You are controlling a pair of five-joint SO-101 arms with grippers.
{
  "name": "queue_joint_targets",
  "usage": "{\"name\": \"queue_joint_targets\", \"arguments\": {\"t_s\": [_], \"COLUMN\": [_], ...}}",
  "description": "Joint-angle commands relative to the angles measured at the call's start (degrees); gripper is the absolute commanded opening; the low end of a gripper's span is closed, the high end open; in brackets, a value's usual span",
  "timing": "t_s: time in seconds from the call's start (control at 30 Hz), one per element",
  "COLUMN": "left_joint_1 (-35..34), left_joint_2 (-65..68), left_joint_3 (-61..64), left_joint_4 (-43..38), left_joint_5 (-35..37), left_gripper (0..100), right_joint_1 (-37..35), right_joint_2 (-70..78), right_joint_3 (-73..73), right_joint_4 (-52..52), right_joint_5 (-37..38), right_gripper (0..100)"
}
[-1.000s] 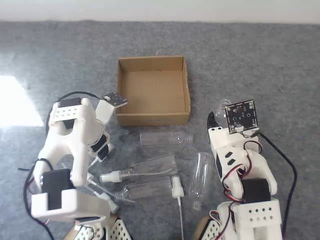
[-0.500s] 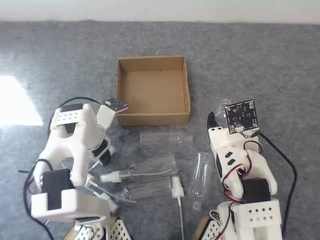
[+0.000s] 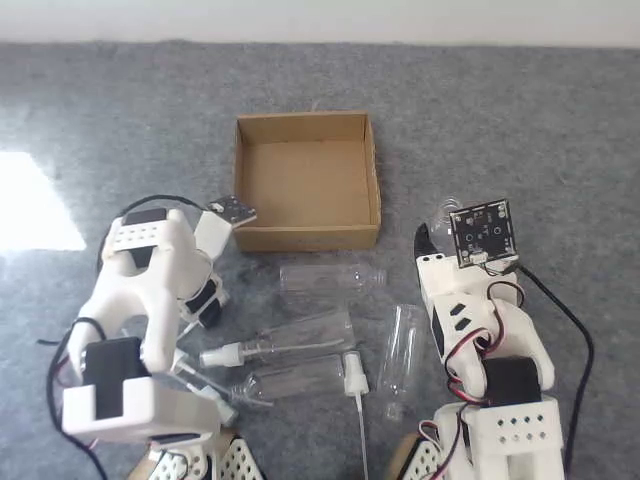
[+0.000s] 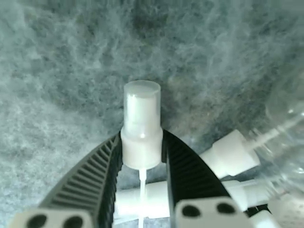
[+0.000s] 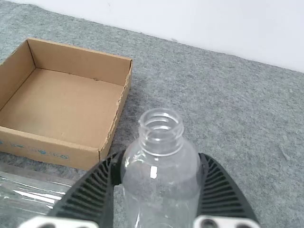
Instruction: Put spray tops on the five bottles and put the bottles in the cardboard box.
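In the left wrist view my left gripper [image 4: 141, 138] is shut on a white spray top [image 4: 141, 124], lying flat on the grey mat. From above, that gripper [image 3: 205, 303] sits under the left arm, left of the lying bottles. My right gripper [image 5: 160, 162] is shut on a clear bottle [image 5: 161, 164] with an open neck, held upright. In the high view the held bottle [image 3: 446, 209] stands right of the cardboard box [image 3: 305, 235], which has nothing in it. A bottle with a spray top [image 3: 285, 337] lies on the mat.
Three uncapped clear bottles lie between the arms: one by the box [image 3: 330, 277], one lower [image 3: 300, 376], one near the right arm [image 3: 400, 350]. A loose spray top [image 3: 355, 374] with its tube lies among them. More spray tops [image 4: 230, 154] lie by the left gripper.
The left arm has moved slightly down. The right arm and its bottle have stayed still.
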Motion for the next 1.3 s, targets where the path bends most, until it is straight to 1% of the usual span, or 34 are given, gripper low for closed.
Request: {"name": "queue_joint_targets", "arguments": {"t_s": [0.0,0.3,0.53,0.7,0.83,0.97,1.1,1.17,1.27], "left_joint_1": [-0.2,-0.2,-0.2,-0.1,0.1,0.1,0.3,0.4,0.4], "left_joint_2": [-1.0,-2.4,-16.2,-23.3,-26.5,-29.0,-32.1,-34.0,-36.0], "left_joint_3": [-6.5,-12.6,-12.4,-12.4,-12.4,-12.6,-12.7,-12.5,-12.4], "left_joint_4": [6.2,12.1,13.0,12.9,12.6,12.5,12.4,10.6,8.4], "left_joint_5": [-0.4,-0.3,0.0,4.7,7.3,9.9,13.1,15.2,19.3], "left_gripper": [2,1,1,1,1,1,1,1,1], "right_joint_1": [1.1,1.1,0.9,0.7,0.7,0.7,0.7,0.4,-2.6], "right_joint_2": [-0.7,-0.8,-0.8,-0.8,-1.2,-1.2,-1.2,-1.2,-1.2], "right_joint_3": [-0.8,-0.8,-0.7,-0.7,0.6,2.5,2.5,2.5,2.6], "right_joint_4": [-1.0,-1.2,-1.2,-1.1,-2.1,-5.3,-5.5,-5.5,-5.5], "right_joint_5": [-0.2,-0.4,-0.6,-0.7,-0.7,-0.7,-0.7,-0.7,-0.7], "right_gripper": [11.1,11.1,11.1,11.1,11.1,11.1,11.1,11.1,11.1]}}
